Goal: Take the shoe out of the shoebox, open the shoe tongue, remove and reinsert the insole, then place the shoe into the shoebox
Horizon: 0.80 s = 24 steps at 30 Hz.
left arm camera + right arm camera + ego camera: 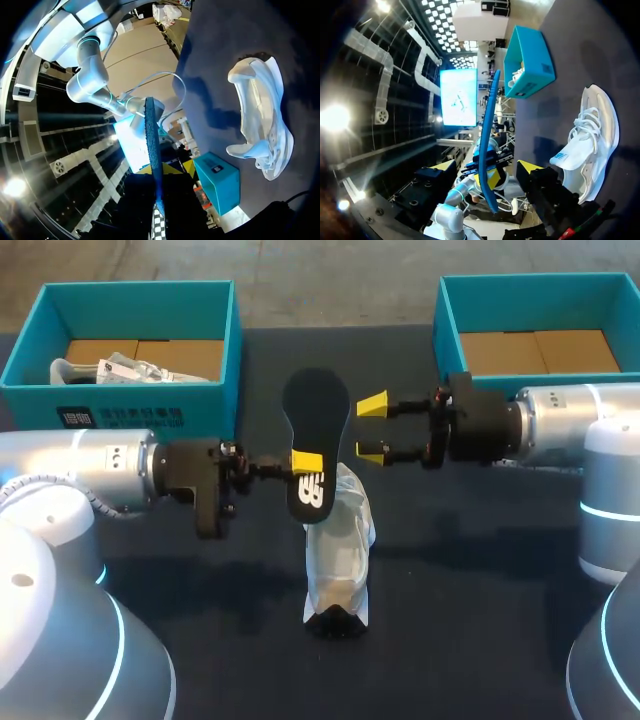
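Shoe: the white shoe (338,540) lies on the dark worktop (480,570) in the middle, out of any box, toe towards the far side and opening towards the near edge.
Insole: the black insole (316,425) is out of the shoe and held up roughly flat just above its far end, clear of the opening.
Progress: we judge the shoe taken out, the tongue opened and the insole removed. What is left is to put the insole back in and then box the shoe.
Left fingers: the left fingers (307,460) are closed narrowly on the insole's near part, pinching it from both faces. The left wrist view shows it edge-on between them.
Right fingers: the right fingers (372,403) are spread wide and hold nothing. They sit just to the right of the insole, and we see no contact.
Shoeboxes: the far-left shoebox (130,400) holds another white shoe (115,370). The far-right shoebox (445,320) shows only its cardboard floor, so it is probably where our shoe goes.
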{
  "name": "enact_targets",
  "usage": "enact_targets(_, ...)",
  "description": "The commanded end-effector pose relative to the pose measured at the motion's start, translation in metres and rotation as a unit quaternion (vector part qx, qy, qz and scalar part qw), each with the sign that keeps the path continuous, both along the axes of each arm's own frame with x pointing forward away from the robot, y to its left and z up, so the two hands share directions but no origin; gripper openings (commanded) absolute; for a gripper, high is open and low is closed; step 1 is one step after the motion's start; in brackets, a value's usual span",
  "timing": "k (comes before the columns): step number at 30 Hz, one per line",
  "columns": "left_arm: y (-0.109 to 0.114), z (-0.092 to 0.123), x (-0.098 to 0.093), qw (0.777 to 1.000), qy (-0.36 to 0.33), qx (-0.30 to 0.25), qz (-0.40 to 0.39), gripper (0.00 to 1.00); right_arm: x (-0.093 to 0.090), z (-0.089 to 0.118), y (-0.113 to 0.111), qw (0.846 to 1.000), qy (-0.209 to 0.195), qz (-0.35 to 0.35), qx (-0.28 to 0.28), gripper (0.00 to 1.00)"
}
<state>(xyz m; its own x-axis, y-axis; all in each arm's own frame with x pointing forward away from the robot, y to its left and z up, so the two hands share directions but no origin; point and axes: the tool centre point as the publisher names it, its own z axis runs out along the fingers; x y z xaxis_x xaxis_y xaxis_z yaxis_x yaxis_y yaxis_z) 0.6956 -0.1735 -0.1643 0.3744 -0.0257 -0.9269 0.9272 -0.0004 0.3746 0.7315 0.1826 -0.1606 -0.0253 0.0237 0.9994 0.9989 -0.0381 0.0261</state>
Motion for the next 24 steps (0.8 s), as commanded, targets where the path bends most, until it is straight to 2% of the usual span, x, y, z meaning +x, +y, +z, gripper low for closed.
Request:
enact_targets(1, -0.001, -0.001, -0.001, 1.0, -0.001, -0.001, 0.002, 0.0, 0.001, 0.001, 0.006, 1.0, -0.002, 0.001, 0.001, 0.83)
enact_targets(4, -0.001, -0.001, -0.001, 1.0, -0.001, -0.001, 0.002, 0.0, 0.003, 0.002, 0.012, 1.0, -0.003, 0.006, 0.003, 0.98)
enact_targets(5, -0.001, -0.001, -0.001, 1.0, -0.001, -0.001, 0.002, 0.0, 0.004, 0.002, 0.014, 1.0, -0.004, 0.008, 0.002, 1.0)
enact_targets(16, -0.001, -0.001, -0.001, 1.0, -0.001, -0.001, 0.002, 0.0, 0.011, 0.001, 0.026, 1.0, -0.006, 0.015, 0.004, 1.0)
enact_targets(21, -0.001, -0.001, -0.001, 1.0, -0.001, -0.001, 0.002, 0.0, 0.012, 0.0, 0.031, 1.0, -0.007, 0.014, 0.004, 0.92)
enact_targets(24, -0.001, -0.001, -0.001, 1.0, -0.001, -0.001, 0.002, 0.0, 0.012, -0.002, 0.032, 1.0, -0.007, 0.012, 0.003, 0.74)
